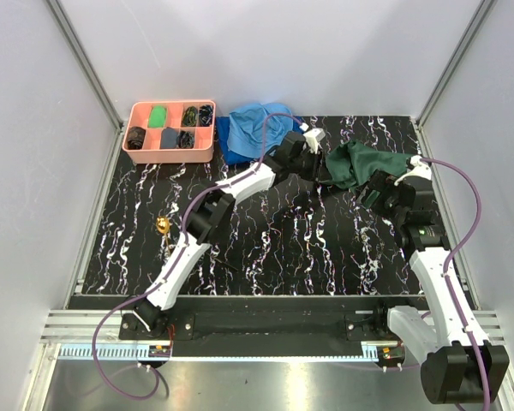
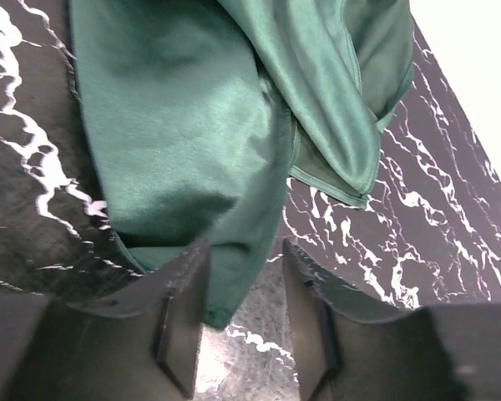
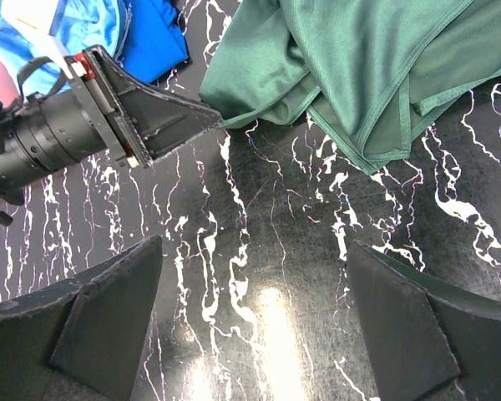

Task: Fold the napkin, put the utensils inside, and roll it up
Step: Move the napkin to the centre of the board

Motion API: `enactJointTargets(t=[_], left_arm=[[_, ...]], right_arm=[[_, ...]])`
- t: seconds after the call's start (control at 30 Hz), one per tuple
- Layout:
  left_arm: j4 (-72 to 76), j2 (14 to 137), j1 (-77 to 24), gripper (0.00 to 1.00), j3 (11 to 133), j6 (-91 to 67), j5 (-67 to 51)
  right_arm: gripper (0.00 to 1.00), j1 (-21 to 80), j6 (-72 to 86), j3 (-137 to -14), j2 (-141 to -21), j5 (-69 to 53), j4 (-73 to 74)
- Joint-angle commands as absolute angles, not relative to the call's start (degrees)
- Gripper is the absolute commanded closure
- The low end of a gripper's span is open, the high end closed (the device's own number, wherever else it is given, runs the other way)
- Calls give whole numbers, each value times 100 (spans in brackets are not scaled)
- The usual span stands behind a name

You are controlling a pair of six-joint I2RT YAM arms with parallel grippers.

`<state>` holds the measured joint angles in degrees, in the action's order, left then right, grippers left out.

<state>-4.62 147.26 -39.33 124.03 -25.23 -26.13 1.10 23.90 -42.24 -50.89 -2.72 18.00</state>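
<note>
The dark green napkin (image 1: 360, 163) lies crumpled at the back right of the marble table. In the left wrist view a corner of the napkin (image 2: 200, 142) hangs between the fingers of my left gripper (image 2: 242, 259). It touches the left finger, and a gap shows at the right one. The right wrist view shows the left gripper (image 3: 163, 121) pointing at the napkin's (image 3: 367, 67) edge. My right gripper (image 3: 255, 246) is open over bare table, just short of the napkin. The utensils (image 1: 163, 225) show as a small gold glint far left and a thin brown shape just right of the left arm, away from both grippers (image 1: 324, 169) (image 1: 379, 190).
A pink compartment tray (image 1: 167, 157) with dark and green items stands at the back left. A light blue cloth (image 1: 257, 124) and a royal-blue cloth (image 1: 231, 144) lie bunched behind the left arm. White walls enclose the table.
</note>
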Motion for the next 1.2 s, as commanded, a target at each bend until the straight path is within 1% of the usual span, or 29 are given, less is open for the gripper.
enactJointTargets(t=[0.0,0.1,0.23,0.27,0.37,0.5,0.57,0.6,0.7,0.73,0.77,0.8,0.87,0.93,0.97,1.0,1.03,1.07,1.1,1.13,1.17], left_arm=[[-352,14687,-4034,64,12314,-2523,-2645],[-421,14590,-4113,67,12138,-2348,-2619],[-589,14371,-4192,78,11613,-2302,-2505],[-589,14335,-4201,80,11497,-2329,-2479],[-545,14116,-4262,81,10979,-2399,-2294],[-194,13870,-4350,81,10363,-2610,-2382],[-45,13703,-4447,82,9986,-2689,-2408],[-18,13537,-4491,83,9610,-2837,-2400],[903,13159,-4666,84,8792,-3293,-2400],[1158,12879,-4719,84,8215,-3392,-2373],[1621,12728,-4824,84,7957,-3480,-2373],[1739,12439,-4877,81,7571,-3594,-2356],[1871,12113,-4957,77,7279,-3630,-2285],[1986,11411,-4957,63,6752,-3674,-2111],[2021,11130,-4948,53,6550,-3665,-1979],[1969,10544,-4948,44,6200,-3552,-1830],[1882,10251,-4948,34,6031,-3472,-1497],[1672,9978,-4931,29,5855,-3350,-1320],[1557,9471,-4905,27,5505,-3296,-1057],[1347,9231,-4809,26,5319,-3270,-968],[1232,8820,-4729,25,4943,-3270,-888]], right_arm=[[0,106,2435,-4439,-5010,-343,1731],[0,114,2417,-4412,-5071,-317,1723],[0,114,2426,-4368,-5212,-290,1696],[0,106,2434,-4359,-5316,-290,1696],[0,105,2478,-4359,-5562,-316,1679],[0,105,2540,-4351,-5827,-553,1644],[0,114,2558,-4342,-5914,-624,1626],[0,114,2566,-4333,-5932,-685,1626],[0,114,2566,-4289,-5977,-843,1635],[0,106,2566,-4280,-5985,-887,1635],[0,114,2566,-4263,-5985,-1010,1635],[0,123,2593,-4219,-6003,-1072,1626],[0,202,2619,-4149,-6038,-1238,1626],[2,465,2654,-4035,-6073,-1257,1670],[3,579,2698,-3991,-6099,-1213,1696],[4,702,2724,-3921,-6108,-1187,1748],[5,964,2759,-3885,-6143,-1160,1766],[7,1106,2812,-3815,-6161,-1091,1793],[7,1368,2856,-3788,-6161,-1055,1819],[9,1484,2874,-3753,-6152,-1002,1845],[10,1625,2918,-3718,-6126,-958,1889]])
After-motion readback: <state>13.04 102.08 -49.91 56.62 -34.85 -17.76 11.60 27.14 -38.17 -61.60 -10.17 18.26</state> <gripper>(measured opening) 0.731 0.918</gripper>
